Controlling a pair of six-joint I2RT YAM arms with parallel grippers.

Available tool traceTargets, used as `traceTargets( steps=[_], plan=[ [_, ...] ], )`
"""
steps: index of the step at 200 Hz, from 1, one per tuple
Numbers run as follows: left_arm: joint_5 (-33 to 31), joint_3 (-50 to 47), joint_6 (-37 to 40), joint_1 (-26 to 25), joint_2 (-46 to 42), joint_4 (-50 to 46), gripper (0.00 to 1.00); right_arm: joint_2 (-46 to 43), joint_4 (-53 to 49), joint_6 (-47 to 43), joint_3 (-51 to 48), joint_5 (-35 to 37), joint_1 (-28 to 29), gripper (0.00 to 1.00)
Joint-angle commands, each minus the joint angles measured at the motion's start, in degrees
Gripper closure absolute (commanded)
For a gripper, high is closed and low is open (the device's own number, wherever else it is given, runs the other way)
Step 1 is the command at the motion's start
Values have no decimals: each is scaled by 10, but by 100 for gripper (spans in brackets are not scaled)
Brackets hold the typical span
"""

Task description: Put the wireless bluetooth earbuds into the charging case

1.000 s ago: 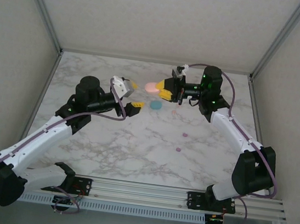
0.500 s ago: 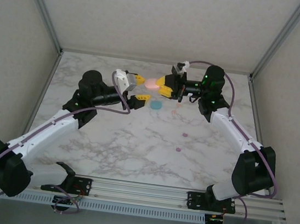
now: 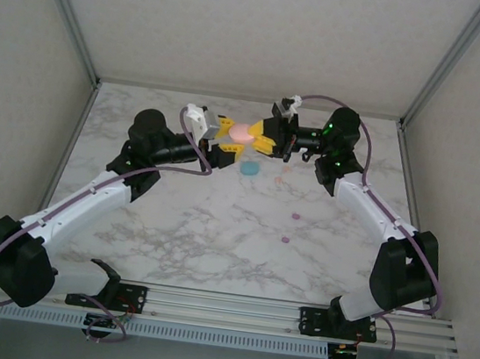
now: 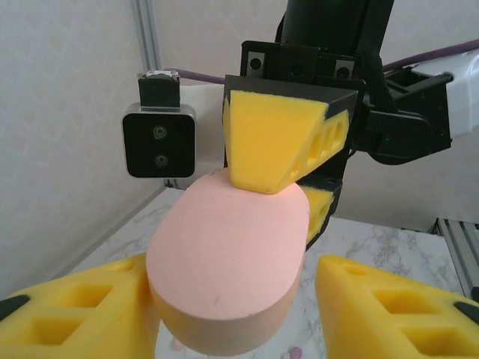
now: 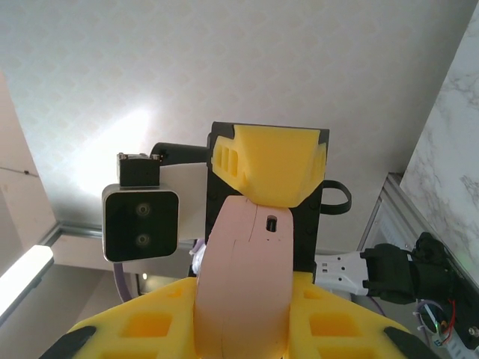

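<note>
Nothing is inserted yet, by my reading. The charging case [image 3: 242, 132] is held in the air above the worktop [image 3: 205, 246], apparently closed. Two magenta earbuds [image 3: 295, 215] lie loose on the marble, well apart from the case on the arm-base side, and a teal disc [image 3: 248, 168] sits just beneath the case. The right gripper [image 3: 259, 139] pinches one end of the case. The left gripper [image 3: 228, 135] straddles the other end, spread a little wider than the case and not yet clamped. Still to do: open the case (presumably the point of this two-armed hold), then fetch and seat each bud.

The left wrist view shows one finger [image 4: 75, 310] against the case and a sliver of gap at the other. The right wrist view shows the case's seam and a small slot [image 5: 271, 222]. The top view places the earbuds.
</note>
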Motion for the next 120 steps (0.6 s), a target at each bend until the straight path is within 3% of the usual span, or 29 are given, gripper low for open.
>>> traceTargets(
  steps=[1,36,57,75,96,104,120],
  plan=[
    [24,21,-14,-2,3,26,48,10,46,19,-7,1,5,77],
    [23,27,-10,-3,4,14,55,14,53,25,-8,4,8,77],
    [23,34,-1,-3,5,-3,65,10,23,-3,-9,8,9,72],
    [25,49,27,-3,4,-53,71,-11,-134,-128,2,20,9,68],
    [31,71,78,-3,1,-137,74,-34,-381,-313,54,48,8,51],
    [30,81,102,-3,-1,-176,77,-36,-479,-378,81,60,9,49],
    [27,92,130,-3,-3,-224,78,-39,-551,-431,111,63,8,49]
  ],
)
